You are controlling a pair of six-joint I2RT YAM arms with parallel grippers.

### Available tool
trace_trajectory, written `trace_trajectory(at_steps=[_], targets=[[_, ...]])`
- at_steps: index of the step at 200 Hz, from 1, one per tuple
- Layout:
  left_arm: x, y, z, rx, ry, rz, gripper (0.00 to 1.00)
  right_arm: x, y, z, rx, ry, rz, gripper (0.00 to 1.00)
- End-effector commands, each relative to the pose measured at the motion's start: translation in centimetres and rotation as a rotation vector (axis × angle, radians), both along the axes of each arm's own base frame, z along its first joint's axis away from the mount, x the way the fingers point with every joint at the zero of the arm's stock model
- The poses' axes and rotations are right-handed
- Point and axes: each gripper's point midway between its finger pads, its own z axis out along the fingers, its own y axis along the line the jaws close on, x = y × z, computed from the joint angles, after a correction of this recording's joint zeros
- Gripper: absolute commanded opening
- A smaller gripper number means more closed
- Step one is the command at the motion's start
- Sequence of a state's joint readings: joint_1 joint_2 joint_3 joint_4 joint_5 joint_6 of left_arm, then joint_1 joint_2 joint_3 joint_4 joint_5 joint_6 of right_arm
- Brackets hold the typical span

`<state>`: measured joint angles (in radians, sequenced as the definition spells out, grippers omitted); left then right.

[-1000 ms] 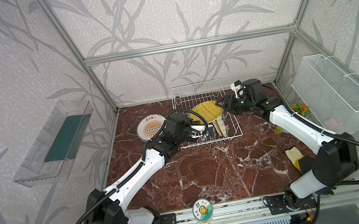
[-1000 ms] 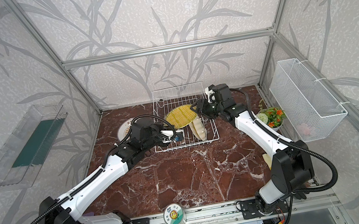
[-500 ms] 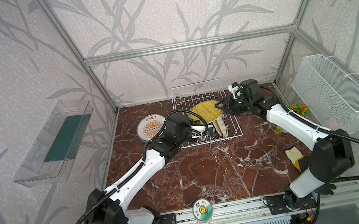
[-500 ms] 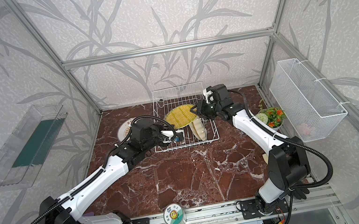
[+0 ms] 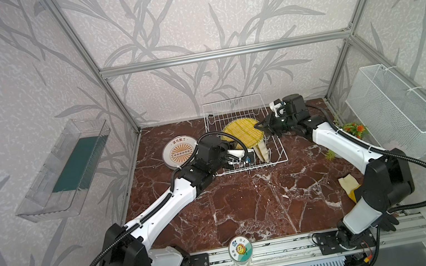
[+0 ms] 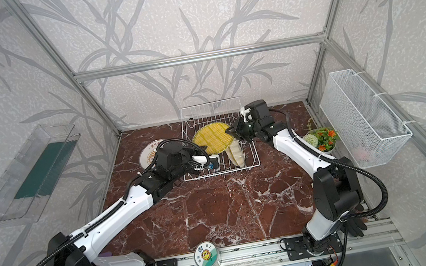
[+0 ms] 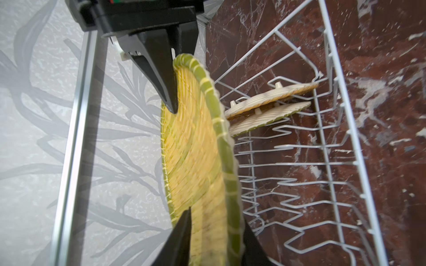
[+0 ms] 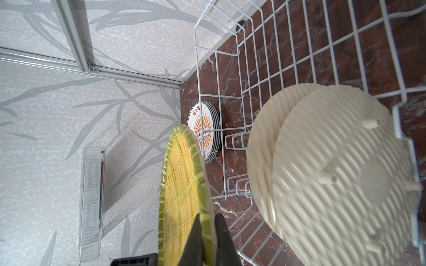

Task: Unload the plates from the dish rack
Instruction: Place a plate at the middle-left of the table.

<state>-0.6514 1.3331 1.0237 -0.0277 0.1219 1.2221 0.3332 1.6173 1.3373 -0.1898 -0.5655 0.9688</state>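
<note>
over the dish rack [image 5: 233, 106], woven plate [image 5: 242, 133] rim in right hand [image 8: 207, 224]

A lab robot cell: aluminium frame [image 5: 225, 53], wallpapered panels [image 5: 214, 7], marble tabletop [image 5: 247, 207].

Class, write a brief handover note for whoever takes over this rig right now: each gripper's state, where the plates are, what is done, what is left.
Right gripper: shut on the yellow woven plate, held over the dish rack.
Left gripper: open, jaws astride that plate's opposite rim.
Done: white sunburst plates stacked on the table beside the rack.
Left: set down the held plate, then unload the two woven plates standing in the rack.
</note>
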Motion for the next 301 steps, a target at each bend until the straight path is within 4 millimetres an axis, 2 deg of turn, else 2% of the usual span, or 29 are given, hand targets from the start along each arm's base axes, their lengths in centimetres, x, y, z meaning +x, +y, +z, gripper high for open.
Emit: trace_trajectory(at_steps=[1, 7, 15, 19, 60, 89, 111, 136, 172, 192, 214, 255, 301], targets=[[0.1, -0.1, 1.5, -0.062, -0.009, 0.009, 0.53, 0.6, 0.1, 2.0, 0.034, -0.087, -0.008, 0.00], [0.0, 0.0, 1.3, -0.065, 0.011, 0.016, 0.64, 0.7, -0.1, 2.2, 0.036, -0.097, -0.020, 0.00], [-0.1, 0.1, 1.0, -0.071, 0.043, 0.023, 0.97, 0.9, -0.5, 2.6, 0.041, -0.116, -0.036, 0.00], [-0.1, 0.2, 0.9, -0.073, 0.060, 0.027, 0.99, 1.0, -0.7, 2.9, 0.043, -0.128, -0.046, 0.00], [-0.6, 0.8, 0.6, -0.194, 0.231, 0.075, 0.99, 1.7, -3.6, 5.1, -0.025, -0.274, -0.136, 0.00], [0.1, 1.7, 2.1, -0.389, 0.369, 0.147, 0.99, 1.7, -5.2, 6.0, -0.057, -0.333, -0.164, 0.00], [1.5, 2.9, 4.6, -0.639, 0.457, 0.221, 0.99, 1.5, -6.3, 6.1, -0.102, -0.376, -0.169, 0.00], [3.4, 4.8, 6.9, -0.897, 0.569, 0.307, 0.99, 1.1, -6.6, 6.0, -0.168, -0.439, -0.138, 0.00], [5.4, 5.4, 7.9, -1.102, 0.847, 0.386, 0.97, 0.6, -6.8, 5.8, -0.226, -0.543, -0.104, 0.00], [5.6, 4.3, 7.8, -1.130, 0.991, 0.343, 0.89, 0.2, -6.4, 6.3, -0.229, -0.620, -0.069, 0.00], [5.5, 3.3, 7.4, -1.111, 1.076, 0.312, 0.84, -0.3, -5.8, 6.8, -0.229, -0.701, -0.017, 0.00], [5.3, 2.4, 5.8, -1.049, 1.197, 0.309, 0.83, -1.1, -5.3, 7.3, -0.223, -0.798, 0.027, 0.00], [4.8, 1.5, 5.3, -1.013, 1.269, 0.267, 0.81, -1.8, -4.3, 8.3, -0.157, -0.855, 0.081, 0.00]])
